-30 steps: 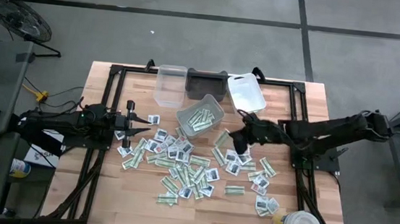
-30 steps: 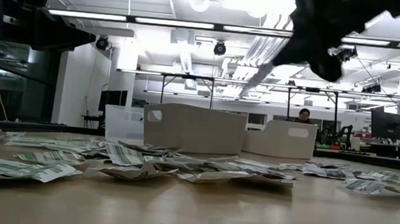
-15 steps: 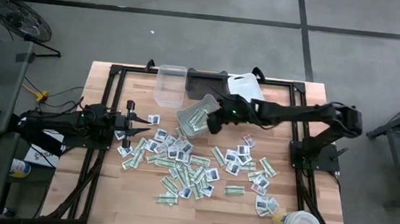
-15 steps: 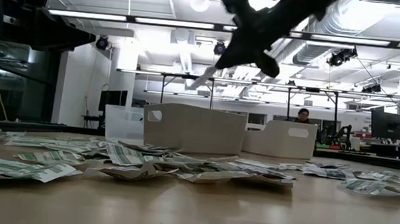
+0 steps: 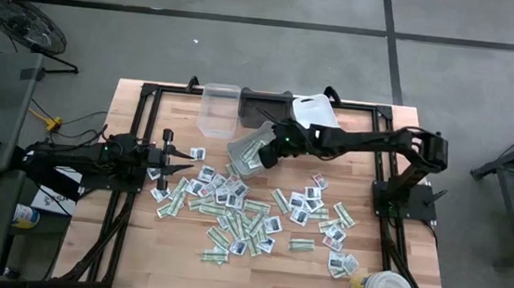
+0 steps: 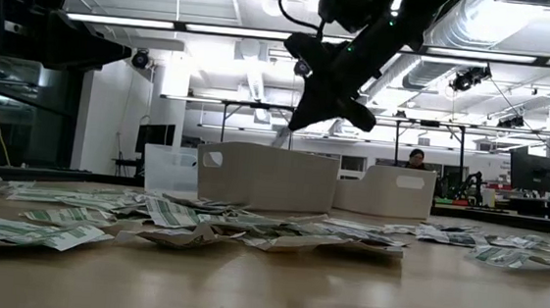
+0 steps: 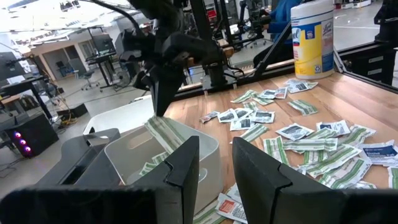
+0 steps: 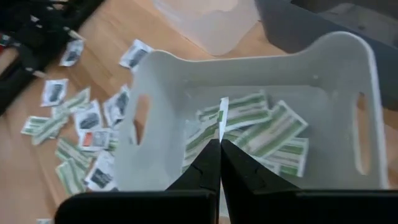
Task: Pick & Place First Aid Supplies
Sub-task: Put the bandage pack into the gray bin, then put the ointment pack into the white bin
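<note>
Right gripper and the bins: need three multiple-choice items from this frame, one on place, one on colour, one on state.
1. Where is the right gripper?
A. Over the grey bin
B. Over the round tub
C. At the table's near edge

2. What colours is the strip packet in the right gripper?
A. Red and black
B. Green and white
C. Solid blue

3. What state is the right gripper in?
A. Wide open, empty
B. Shut on a strip packet
C. Shut on the bin's rim

Key: 1 A, the high view puts it above the grey bin, which already holds green-and-white packets. 2 B, the right wrist view shows green stripes on white. 3 B, the fingers meet on the strip's upper end above the bin. The left gripper waits at the table's left side.
</note>
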### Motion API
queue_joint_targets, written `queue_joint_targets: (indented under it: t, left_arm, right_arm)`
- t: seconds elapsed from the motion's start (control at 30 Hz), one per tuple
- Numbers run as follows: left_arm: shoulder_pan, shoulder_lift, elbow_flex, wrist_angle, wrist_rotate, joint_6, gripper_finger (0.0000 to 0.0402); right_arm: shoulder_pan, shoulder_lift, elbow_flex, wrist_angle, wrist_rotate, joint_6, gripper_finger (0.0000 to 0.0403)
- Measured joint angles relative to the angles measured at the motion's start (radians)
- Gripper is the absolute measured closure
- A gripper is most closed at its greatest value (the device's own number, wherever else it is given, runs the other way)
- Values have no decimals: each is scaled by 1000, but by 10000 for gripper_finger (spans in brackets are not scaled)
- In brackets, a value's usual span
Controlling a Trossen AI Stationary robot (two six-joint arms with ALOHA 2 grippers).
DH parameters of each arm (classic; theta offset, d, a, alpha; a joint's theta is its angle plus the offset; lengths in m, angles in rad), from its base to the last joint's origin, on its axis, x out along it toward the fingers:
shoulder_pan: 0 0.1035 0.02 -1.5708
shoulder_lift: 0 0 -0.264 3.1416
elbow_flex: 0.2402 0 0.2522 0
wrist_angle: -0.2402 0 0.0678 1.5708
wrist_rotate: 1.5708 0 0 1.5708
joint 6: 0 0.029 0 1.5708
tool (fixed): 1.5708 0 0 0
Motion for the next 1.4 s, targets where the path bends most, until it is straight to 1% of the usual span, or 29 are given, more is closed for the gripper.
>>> queue_joint_targets:
  t: [0.1, 0.17, 0.43, 0.57, 0.87, 1.03, 1.17, 1.4]
  left_arm:
    - [0, 0, 0, 0, 0, 0, 305]
    - [0, 0, 0, 0, 0, 0, 305]
    - [0, 0, 0, 0, 0, 0, 305]
    - [0, 0, 0, 0, 0, 0, 305]
    - [0, 0, 0, 0, 0, 0, 305]
    - [0, 0, 0, 0, 0, 0, 305]
    - [0, 0, 0, 0, 0, 0, 305]
    - [0, 0, 0, 0, 0, 0, 305]
  right_arm:
    - [-5, 0, 0, -28, 9, 6, 397]
    - [-7, 0, 0, -39, 3, 6, 383]
    - [-7, -1, 0, -57, 16, 14, 295]
    - [-6, -32, 0, -135, 17, 23, 272]
    - [57, -136, 0, -513, 43, 122, 268]
    - [94, -151, -6, -687, 38, 189, 268]
    - [102, -152, -55, -709, 26, 219, 268]
    - [87, -151, -179, -639, -2, 250, 268]
